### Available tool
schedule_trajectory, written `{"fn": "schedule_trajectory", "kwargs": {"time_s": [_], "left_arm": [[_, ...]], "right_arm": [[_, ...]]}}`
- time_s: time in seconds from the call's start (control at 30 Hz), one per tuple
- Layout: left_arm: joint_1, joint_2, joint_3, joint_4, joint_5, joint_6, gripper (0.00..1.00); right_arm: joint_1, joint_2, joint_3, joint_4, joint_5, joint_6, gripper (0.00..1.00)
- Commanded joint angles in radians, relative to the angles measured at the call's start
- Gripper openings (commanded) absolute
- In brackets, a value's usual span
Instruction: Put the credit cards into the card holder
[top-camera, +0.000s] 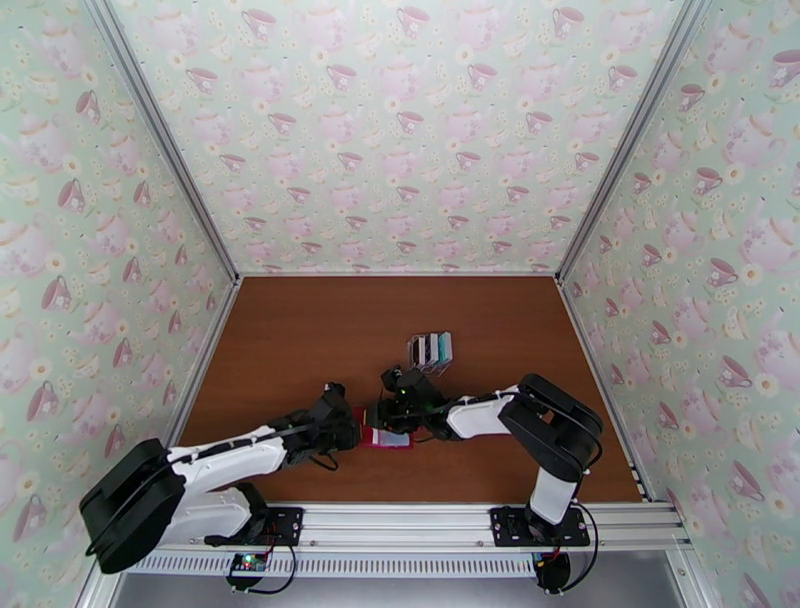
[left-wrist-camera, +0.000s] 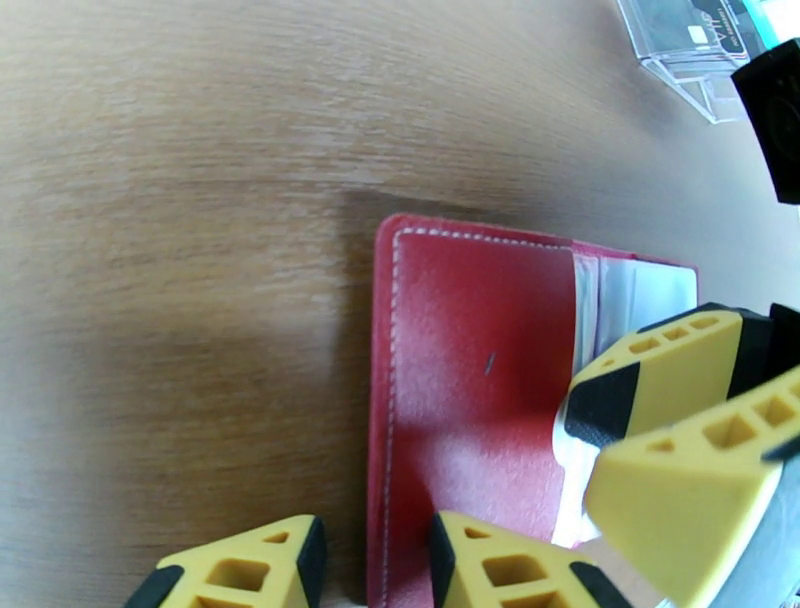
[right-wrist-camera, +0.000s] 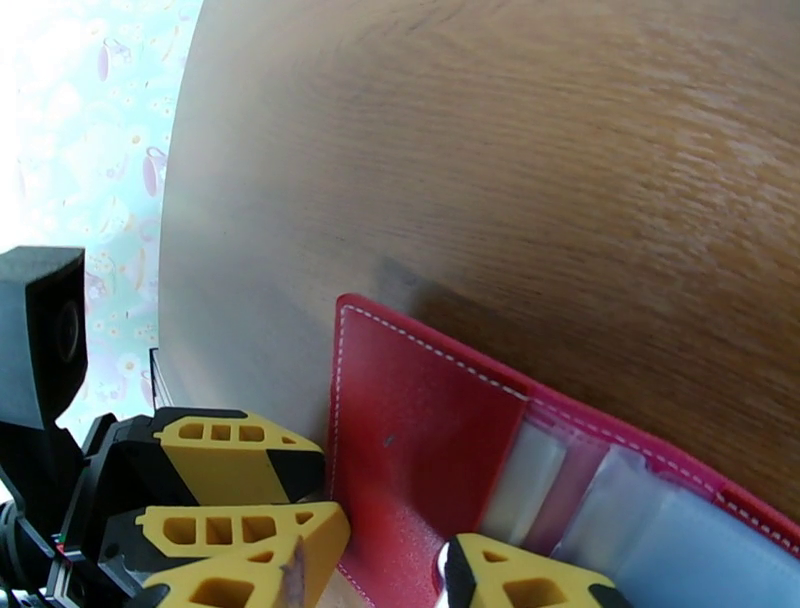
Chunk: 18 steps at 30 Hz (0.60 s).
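Note:
The red card holder (top-camera: 388, 438) lies open and flat on the table between my two grippers. Its red flap (left-wrist-camera: 470, 390) and clear inner pockets (right-wrist-camera: 600, 500) face up. My left gripper (left-wrist-camera: 375, 545) is open. It straddles the flap's outer edge, one finger on the wood and one over the red. My right gripper (right-wrist-camera: 395, 548) is open above the flap, and its fingers (left-wrist-camera: 660, 370) reach the pocket side. The credit cards (top-camera: 432, 348) stand upright in a clear rack further back. I cannot tell whether a card sits in the holder.
The clear plastic rack (left-wrist-camera: 690, 70) stands just beyond the holder, close behind the right gripper. Bare brown tabletop (top-camera: 290, 340) spreads to the left and back. Patterned walls close in three sides.

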Motion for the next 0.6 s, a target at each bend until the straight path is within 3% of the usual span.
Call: {"fn": "schedule_trajectory", "kwargs": {"time_s": [0.0,0.57], "left_arm": [[0.01,0.108,-0.007,-0.015,0.001,0.007,0.35],[0.018,0.195,0.009,0.045,0.048,0.003,0.34]], "right_arm": [[-0.016,0.041,-0.026,-0.175,0.106,-0.041,0.46],[-0.026,0.002,-0.051,-0.112,0.114,-0.015,0.49]]}}
